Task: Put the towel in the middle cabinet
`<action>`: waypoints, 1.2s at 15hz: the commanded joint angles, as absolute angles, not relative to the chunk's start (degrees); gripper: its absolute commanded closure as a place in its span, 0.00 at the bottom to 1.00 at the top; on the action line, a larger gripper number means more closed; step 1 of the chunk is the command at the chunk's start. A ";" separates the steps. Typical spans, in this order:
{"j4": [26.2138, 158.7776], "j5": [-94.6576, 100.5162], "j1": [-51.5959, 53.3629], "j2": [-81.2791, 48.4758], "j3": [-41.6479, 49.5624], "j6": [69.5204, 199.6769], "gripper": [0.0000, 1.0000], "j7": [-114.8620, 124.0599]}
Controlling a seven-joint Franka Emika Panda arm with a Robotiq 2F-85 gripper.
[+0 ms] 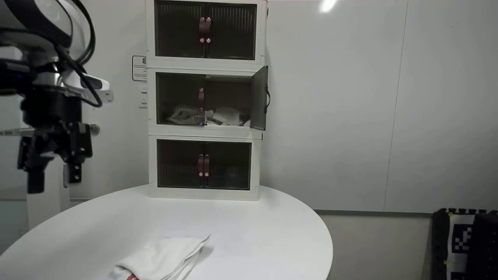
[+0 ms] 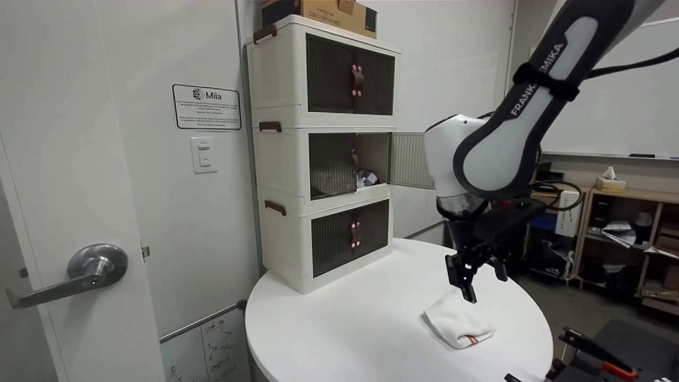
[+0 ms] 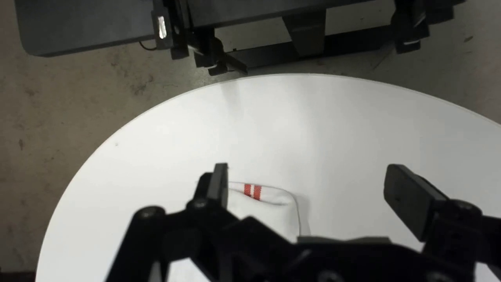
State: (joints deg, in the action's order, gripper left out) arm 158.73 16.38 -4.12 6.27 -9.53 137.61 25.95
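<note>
Fingers spread, empty. Folded towel inside counter's edge. Risk: shallow pinch lifts top layer only; trailing folds snag middle cabinet door.

Towel on table. Behind it, middle cabinet: cloths inside, top unit above, bottom unit below.

Below the pincer you have a round white table, marked grey-brown floor past its edge; beyond the pincer in an exterior view, note wood-toned shelves, with a whiteboard on the wall above.
</note>
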 commanded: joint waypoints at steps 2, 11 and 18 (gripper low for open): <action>155.80 23.26 -5.61 -7.03 -2.48 148.27 0.00 27.70; 144.88 16.75 2.92 -29.01 9.48 163.87 0.00 26.77; 138.30 5.17 6.62 -37.55 10.51 168.02 0.00 24.24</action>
State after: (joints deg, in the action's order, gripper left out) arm 141.03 9.22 5.26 -34.06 9.35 166.05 25.95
